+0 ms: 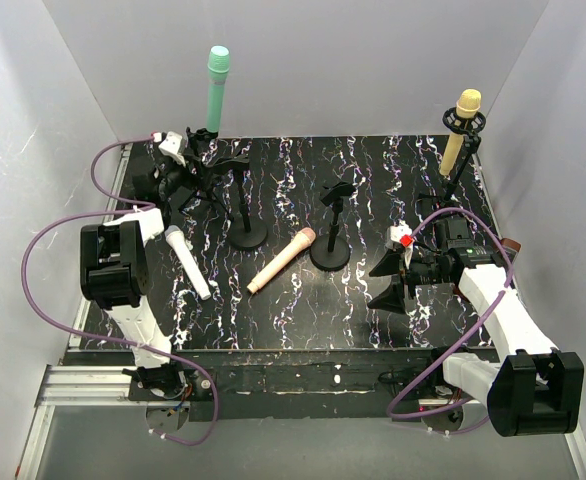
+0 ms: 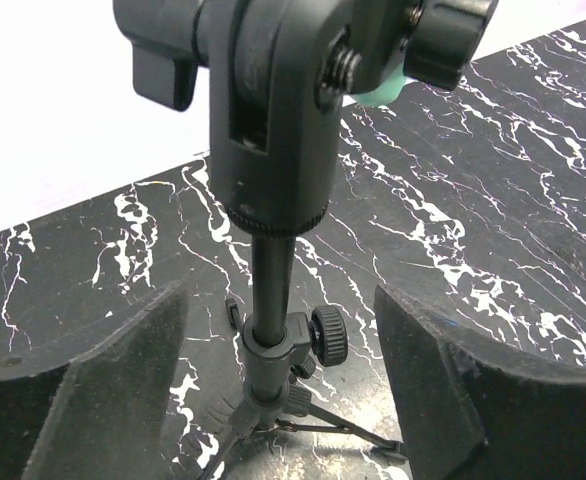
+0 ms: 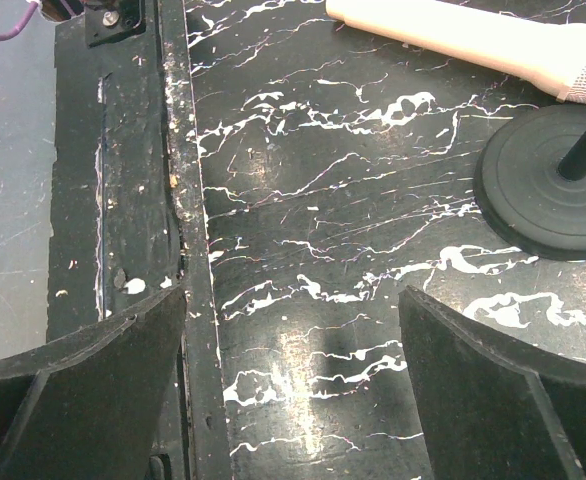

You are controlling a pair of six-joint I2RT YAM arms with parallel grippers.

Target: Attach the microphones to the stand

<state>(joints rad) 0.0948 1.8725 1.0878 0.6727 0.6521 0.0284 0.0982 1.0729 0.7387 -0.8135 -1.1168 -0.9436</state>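
Note:
The teal-green microphone (image 1: pixel 217 88) stands upright in a tripod stand (image 1: pixel 213 160) at the back left. The yellow-tan microphone (image 1: pixel 462 125) sits in a stand at the back right. The white microphone (image 1: pixel 188 262) and the peach-pink microphone (image 1: pixel 281 261) lie flat on the table. Two round-base stands (image 1: pixel 247 232) (image 1: pixel 331 248) in the middle hold nothing. My left gripper (image 1: pixel 199 170) is open, its fingers on either side of the tripod stand's pole (image 2: pixel 271 285), not touching it. My right gripper (image 1: pixel 388 283) is open and empty over the table, right of the peach-pink microphone (image 3: pixel 473 40).
The tripod's clip head (image 2: pixel 273 100) fills the top of the left wrist view. A round stand base (image 3: pixel 548 195) is close to my right gripper's right finger. The table's front rail (image 3: pixel 178 200) runs past its left finger. White walls enclose the table.

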